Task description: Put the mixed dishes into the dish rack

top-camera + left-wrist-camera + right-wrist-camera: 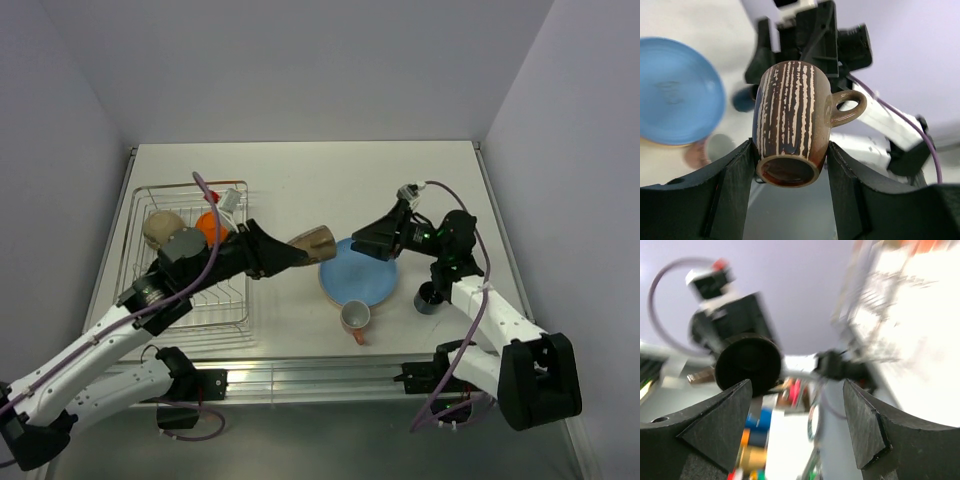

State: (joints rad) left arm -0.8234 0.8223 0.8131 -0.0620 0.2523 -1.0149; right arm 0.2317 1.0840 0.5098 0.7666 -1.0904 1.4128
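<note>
Held item: we find the dark brown mug (790,110), glazed ceramic with cream vertical streaks and a loop handle, clamped at its sides by the left gripper (790,147). It is held above the counter (300,180) near its centre, just right of the dish rack (215,300). The mug lies roughly level, its base towards the left wrist camera.

The rack is silver wire with raised sides and sits along the counter's left edge. It holds a cream bowl (162,228) and a bowl with an orange outside (210,226), both at its far end.

A smooth round blue plate (365,275) lies right of centre towards the near edge. A pinkish-orange mug (355,317) stands at the plate's near rim. A dark blue mug (430,298) to the right is partly hidden by the right arm.

The right wrist view is heavily blurred, and we cannot identify the dark round object in it.

Pose: the left arm stretches diagonally from the near left corner. The right arm is folded, and the right gripper (796,385) is above the plate's far rim, facing the mug, its fingers apart with nothing between them.
</note>
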